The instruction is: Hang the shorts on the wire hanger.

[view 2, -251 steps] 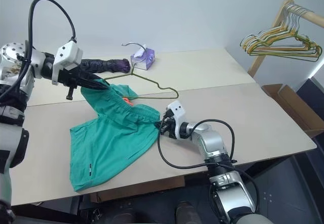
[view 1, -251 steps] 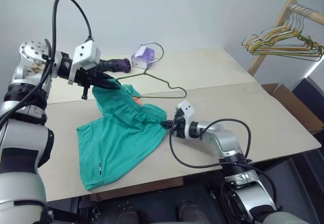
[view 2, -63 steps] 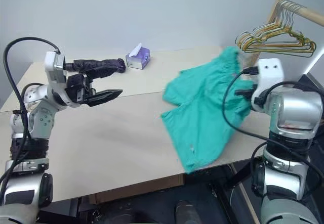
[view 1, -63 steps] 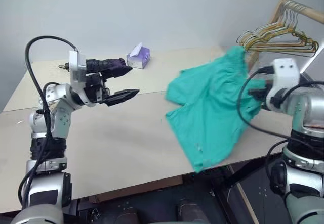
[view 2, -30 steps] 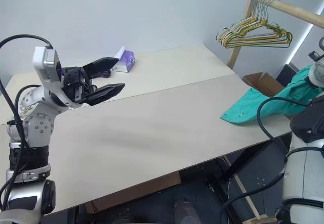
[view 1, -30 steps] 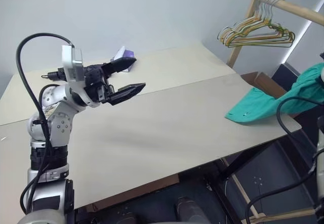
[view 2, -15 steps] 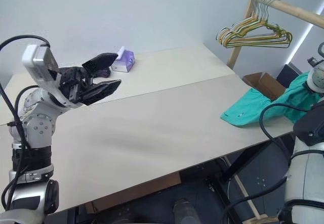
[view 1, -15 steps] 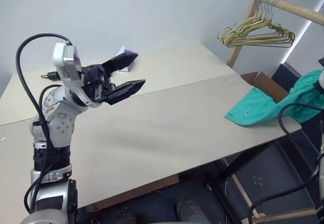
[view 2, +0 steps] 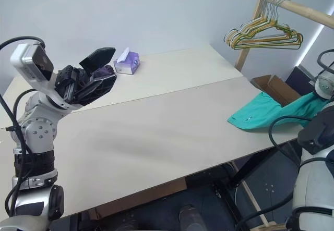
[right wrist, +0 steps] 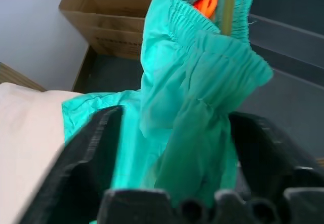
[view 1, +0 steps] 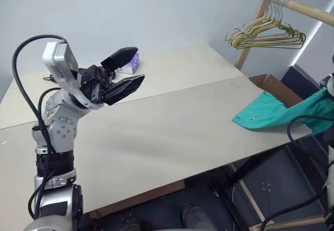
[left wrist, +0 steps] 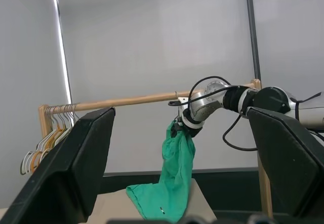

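Shorts (left wrist: 178,176) of teal-green cloth hang straight down below the wooden rail (left wrist: 126,101), and their lower end lies on the corner of the table (view 1: 172,132) under that rail. In the right wrist view, a thin olive-grey wire hanger (right wrist: 226,6) stands inside the gathered waistband. The right gripper (right wrist: 175,113) is just under the rail, beside the top of the shorts. Its two black fingers (right wrist: 96,148) are spread wide, with the bunched cloth between them and not pressed. The left gripper (view 1: 134,65) is well apart from the rail, raised over the table, its fingers also spread wide with nothing in them. Bunched hangers (view 1: 266,32) hang at one end of the rail.
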Robot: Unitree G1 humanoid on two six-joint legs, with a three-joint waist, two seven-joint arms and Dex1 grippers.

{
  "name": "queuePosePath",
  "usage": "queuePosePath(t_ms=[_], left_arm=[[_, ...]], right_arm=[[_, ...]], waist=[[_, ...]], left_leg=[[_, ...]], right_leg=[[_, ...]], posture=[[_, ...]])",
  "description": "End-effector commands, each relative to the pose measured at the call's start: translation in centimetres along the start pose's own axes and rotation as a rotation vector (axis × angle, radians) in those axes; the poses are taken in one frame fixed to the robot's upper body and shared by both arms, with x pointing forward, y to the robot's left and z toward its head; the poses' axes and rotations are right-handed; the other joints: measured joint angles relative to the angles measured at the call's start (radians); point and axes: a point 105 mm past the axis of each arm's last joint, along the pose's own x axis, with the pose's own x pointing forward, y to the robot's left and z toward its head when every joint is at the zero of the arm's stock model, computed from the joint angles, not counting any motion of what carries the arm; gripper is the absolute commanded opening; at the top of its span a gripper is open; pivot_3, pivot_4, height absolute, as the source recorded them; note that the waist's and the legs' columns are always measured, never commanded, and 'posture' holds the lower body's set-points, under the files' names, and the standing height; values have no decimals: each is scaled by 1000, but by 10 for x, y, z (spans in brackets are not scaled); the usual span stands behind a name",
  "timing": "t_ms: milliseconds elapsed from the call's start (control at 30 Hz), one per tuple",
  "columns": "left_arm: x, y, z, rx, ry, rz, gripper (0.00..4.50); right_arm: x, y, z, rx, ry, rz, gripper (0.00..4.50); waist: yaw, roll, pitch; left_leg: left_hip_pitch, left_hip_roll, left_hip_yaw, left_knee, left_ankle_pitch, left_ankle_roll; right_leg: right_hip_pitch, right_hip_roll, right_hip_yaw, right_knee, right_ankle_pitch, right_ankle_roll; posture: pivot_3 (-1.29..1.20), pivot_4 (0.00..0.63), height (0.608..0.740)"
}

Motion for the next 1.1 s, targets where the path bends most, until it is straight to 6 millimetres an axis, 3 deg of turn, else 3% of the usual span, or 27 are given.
queuePosePath(t_ms=[33,100,333,533,767,867,967,1100], left_arm=[[8,-4,13,45,-28,-34,4500],[8,-4,13,44,-29,-36,4500],[9,-4,14,45,-38,-38,4500],[7,-2,13,45,-41,-30,4500],[-2,-1,5,43,26,15,4500],[-8,2,-3,44,80,58,4500],[-16,5,-11,43,143,100,4500],[-33,4,-22,36,250,153,4500]], right_arm=[[-8,-3,21,-19,-115,-49,4461],[-17,-8,38,-139,-256,-166,4461],[-63,12,73,-366,-623,-323,4461],[-108,59,76,-591,-975,-296,4461],[-130,113,27,-818,-1048,96,4461],[-129,120,1,-822,-948,347,4461],[-129,123,-28,-953,-913,487,4461],[-123,125,-89,-1165,-747,762,4461]], waist=[[1,0,0],[4,0,0],[6,3,-1],[7,3,-1],[12,3,-1],[19,3,-2],[34,3,-2],[52,3,-2]], left_leg=[[0,0,0,0,0,0],[0,0,0,0,0,0],[0,0,0,0,0,0],[0,0,0,0,0,0],[0,0,-1,0,0,0],[0,0,-2,0,0,0],[-1,0,-3,0,0,0],[1,0,-2,1,0,0]], right_leg=[[0,0,0,0,0,0],[0,0,0,0,0,0],[-1,0,0,0,0,0],[-1,0,1,1,1,1],[0,0,0,1,1,1],[-1,0,0,0,1,1],[0,0,-1,0,1,1],[1,0,-2,0,1,2]], posture=[[-132,0,740],[-134,0,740],[-136,0,740],[-138,0,740],[-119,0,740],[-97,0,740],[-67,0,740],[-60,0,740]])
